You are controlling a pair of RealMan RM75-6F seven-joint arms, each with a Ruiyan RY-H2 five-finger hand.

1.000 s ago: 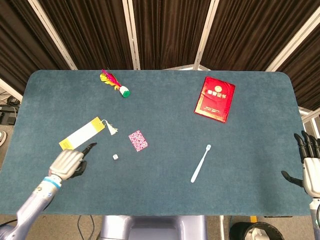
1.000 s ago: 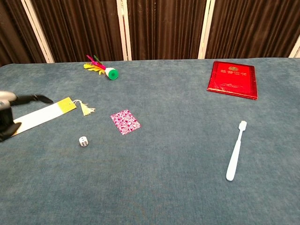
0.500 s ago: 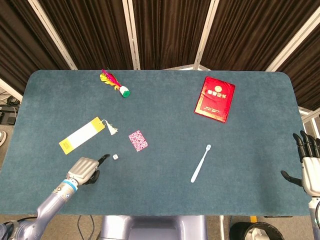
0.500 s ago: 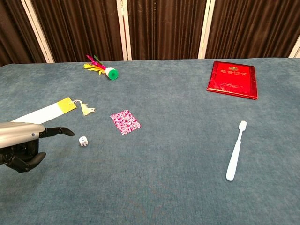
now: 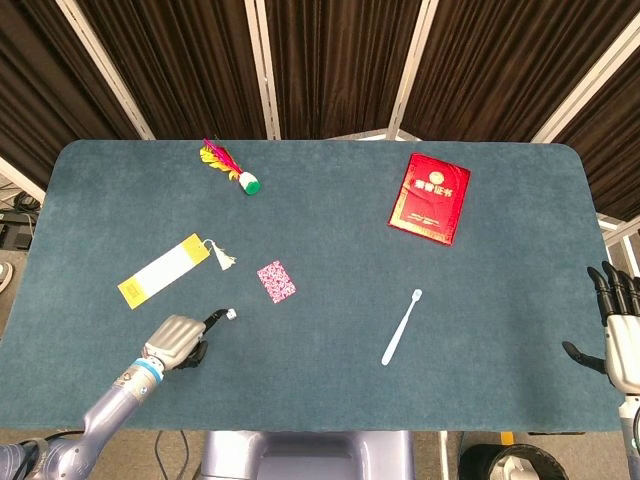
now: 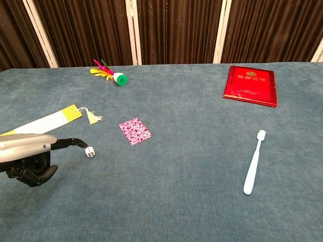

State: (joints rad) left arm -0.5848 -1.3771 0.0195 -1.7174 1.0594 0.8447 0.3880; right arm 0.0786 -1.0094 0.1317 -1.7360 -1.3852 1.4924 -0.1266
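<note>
- Bare worktop (image 5: 330, 400) lies along the near edge.
- Patterned card (image 5: 276, 280) and bookmark (image 5: 165, 270) lie clear of the die (image 5: 231, 314).
- Toothbrush (image 5: 401, 327) lies well apart.

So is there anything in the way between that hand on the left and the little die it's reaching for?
Nothing visible. The left hand has one fingertip stretched right up to the die, with only bare table around them. The bookmark and the patterned card lie off to the sides.
</note>
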